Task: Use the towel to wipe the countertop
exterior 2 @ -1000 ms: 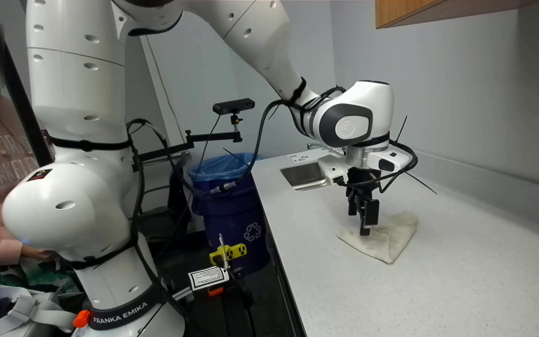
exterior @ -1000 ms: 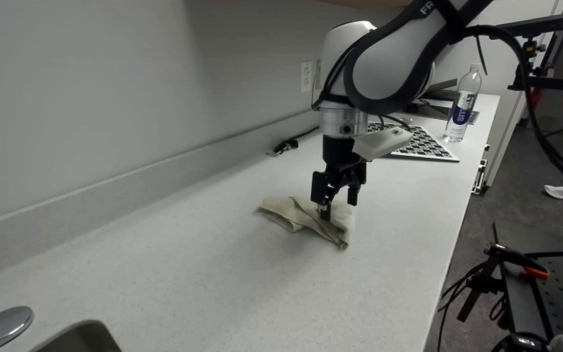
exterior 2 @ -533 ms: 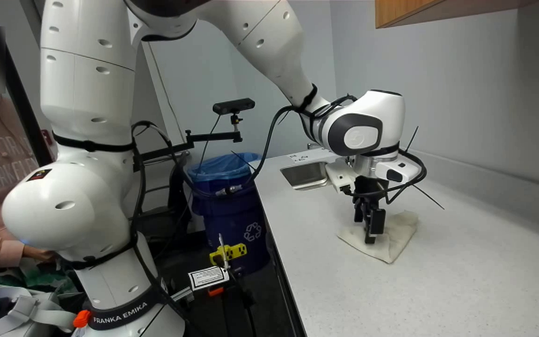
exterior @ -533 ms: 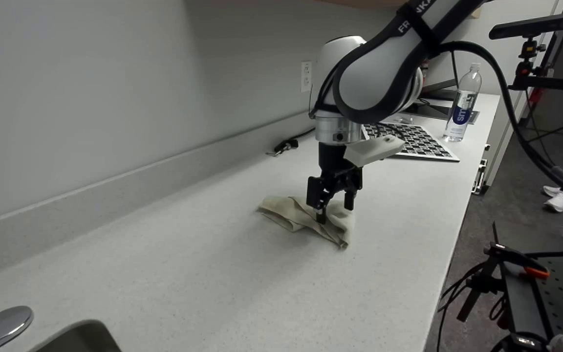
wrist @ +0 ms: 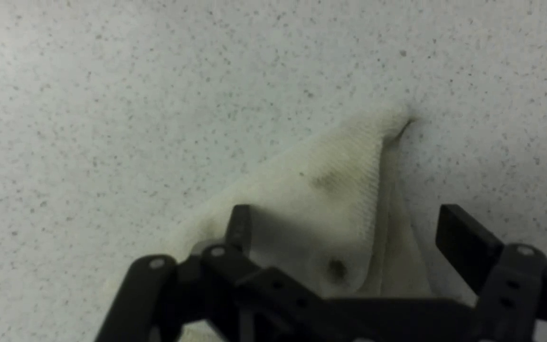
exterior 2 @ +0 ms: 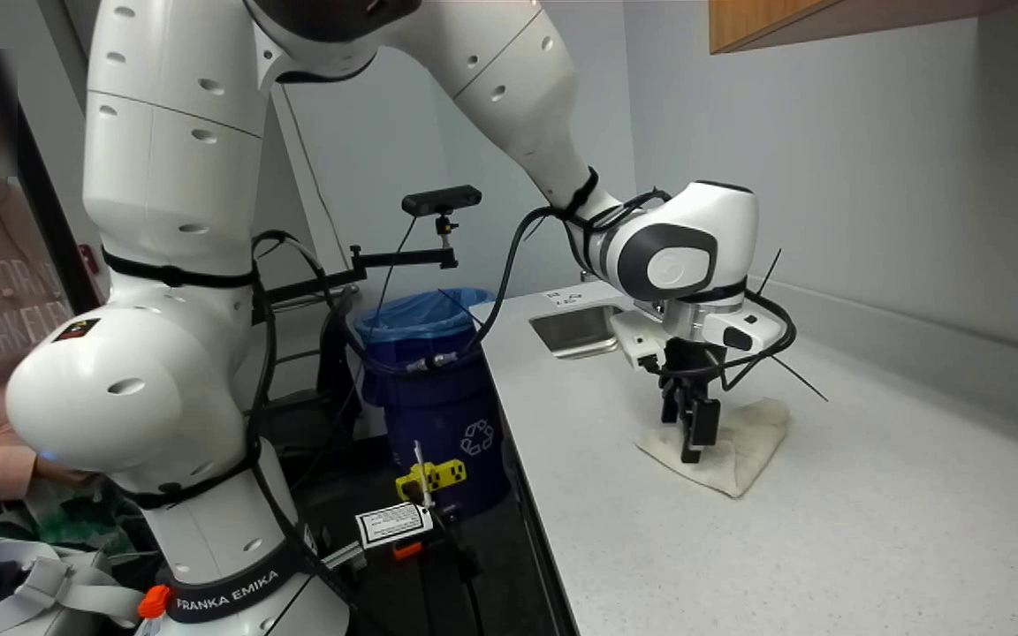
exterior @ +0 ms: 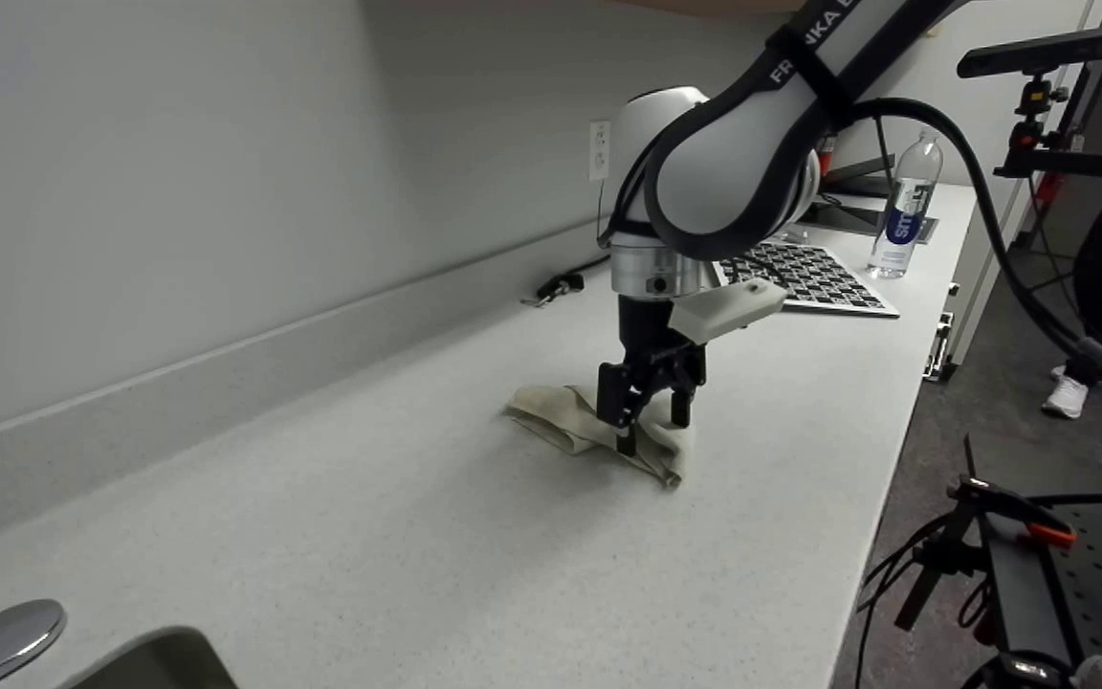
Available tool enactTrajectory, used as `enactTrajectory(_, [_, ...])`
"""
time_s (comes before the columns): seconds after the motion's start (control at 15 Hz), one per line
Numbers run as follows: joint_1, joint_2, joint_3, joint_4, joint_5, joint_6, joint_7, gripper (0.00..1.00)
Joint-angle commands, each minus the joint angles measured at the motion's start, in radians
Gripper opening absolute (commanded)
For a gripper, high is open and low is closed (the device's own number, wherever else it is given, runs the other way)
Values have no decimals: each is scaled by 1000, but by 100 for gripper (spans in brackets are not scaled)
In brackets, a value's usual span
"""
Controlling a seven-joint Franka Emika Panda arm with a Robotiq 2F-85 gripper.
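A cream towel point(exterior: 551, 413) lies crumpled and folded on the white speckled countertop point(exterior: 398, 574); it also shows in an exterior view point(exterior 2: 746, 449) and in the wrist view point(wrist: 302, 190), with dark spots on it. My gripper point(exterior: 653, 433) points straight down over the towel's near part, with its fingers apart. In the wrist view my gripper point(wrist: 344, 228) has one finger over the towel and the other past its edge, over the countertop. A folded corner lies between them. I cannot tell whether the fingertips touch the cloth. Part of the towel is hidden by the gripper.
A black-and-white patterned board point(exterior: 809, 277) and a water bottle point(exterior: 905, 206) stand behind the arm. A small black item with a cable point(exterior: 561, 285) lies by the wall. A sink point(exterior 2: 575, 331) is set into the countertop. A wooden cabinet point(exterior 2: 792, 22) hangs above.
My gripper has moved down toward the towel and slightly sideways, its fingers still apart. The towel has not visibly moved. A person in the background has shifted.
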Motion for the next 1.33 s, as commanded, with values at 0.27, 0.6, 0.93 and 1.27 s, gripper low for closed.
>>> enactTrajectory(0.27, [1,14,2,23,45,-14,-36,42])
enactTrajectory(0.6, [-7,-3,-1,7,59,-12,-38,5])
enactTrajectory(0.93, [-6,-89,-15,-62,37,-47,-41,1])
enactTrajectory(1.27, [-8,-223,-24,-171,27,-152,-81,1])
